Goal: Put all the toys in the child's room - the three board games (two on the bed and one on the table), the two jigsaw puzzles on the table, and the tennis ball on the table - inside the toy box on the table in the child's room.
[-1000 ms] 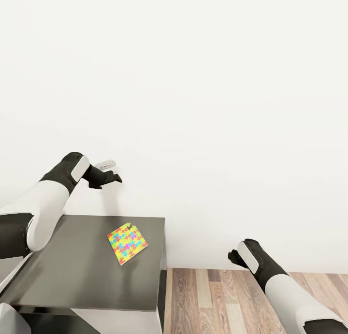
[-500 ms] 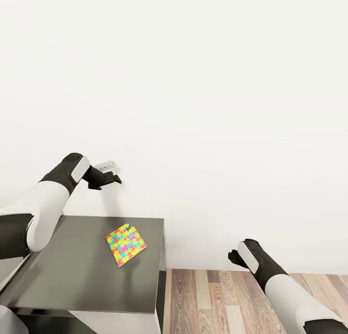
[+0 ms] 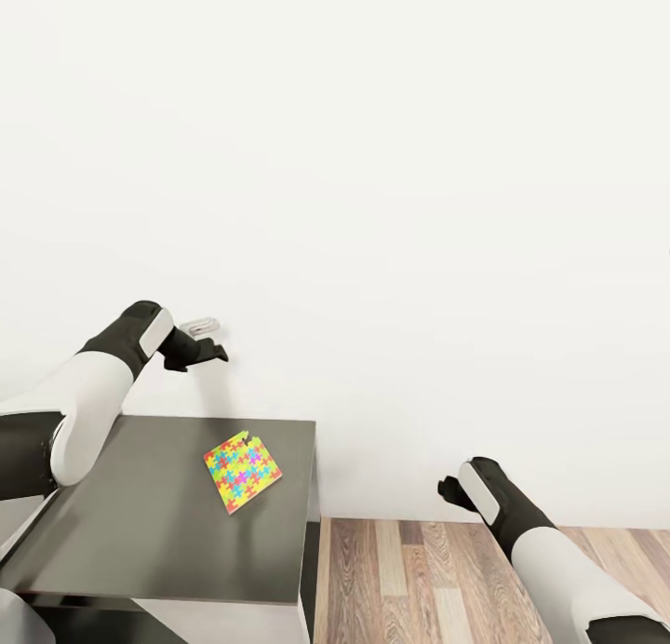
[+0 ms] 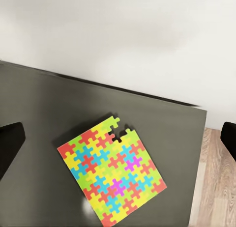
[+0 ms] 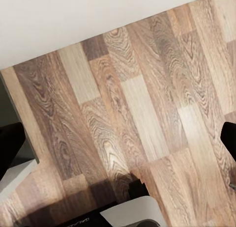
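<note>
Head view: left gripper (image 3: pixel 212 351) has lowered slightly, jaws apart over puzzle (image 3: pixel 242 470); right gripper (image 3: pixel 448 493) idle, jaws apart. Pickup pending.

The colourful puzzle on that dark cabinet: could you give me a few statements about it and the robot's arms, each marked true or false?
1. The jigsaw puzzle lies flat on the dark cabinet top. True.
2. The left gripper holds the puzzle. False: it is raised above the cabinet, open, holding nothing.
3. The puzzle lies near the cabinet's edge by the wood floor. True.
4. The right gripper rests on the cabinet. False: it hangs over the floor, open.
</note>
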